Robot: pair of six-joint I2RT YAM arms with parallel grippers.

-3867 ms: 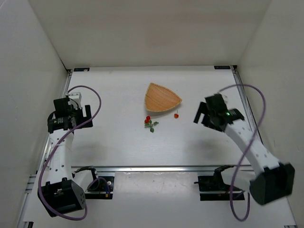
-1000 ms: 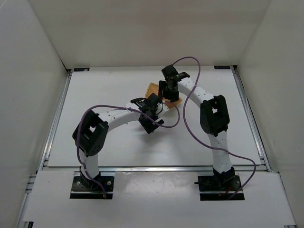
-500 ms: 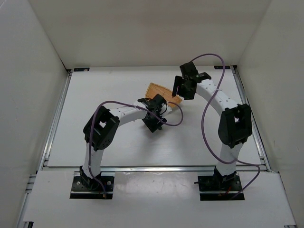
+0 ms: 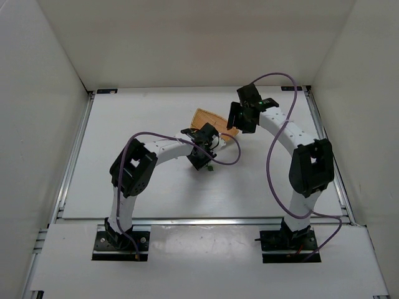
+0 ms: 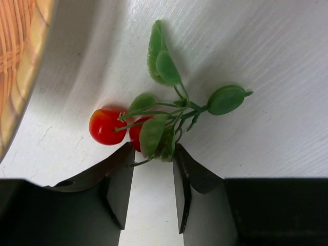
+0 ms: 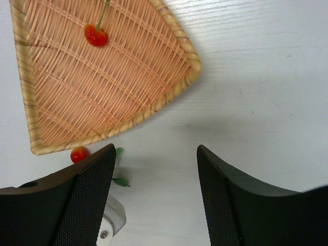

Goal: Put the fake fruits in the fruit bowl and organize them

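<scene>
The fruit bowl [image 6: 134,119], a woven triangular dish, holds a single red cherry [image 6: 95,36] with a thin stem. The cherry cluster with green leaves [image 5: 154,120] lies on the table just outside the bowl's rim [image 5: 23,77]. My left gripper [image 5: 154,149] is down at the cluster, jaws narrow but open, with leaf and stem between the fingertips [image 5: 128,154]. My right gripper [image 6: 155,149] hovers open and empty over the table by the bowl's corner. From above, the bowl [image 4: 204,117] lies partly under both arms, with the left gripper [image 4: 203,161] just in front of it.
White walls enclose the table [image 4: 143,124] on three sides, with metal rails along its edges. Purple cables loop from both arms over the middle. The left gripper's white housing [image 6: 110,220] shows low in the right wrist view.
The left gripper's jaws have narrowed around the cluster's leaves. The right arm has pulled back from over the bowl toward the right. The left arm has reached in to the cluster.
</scene>
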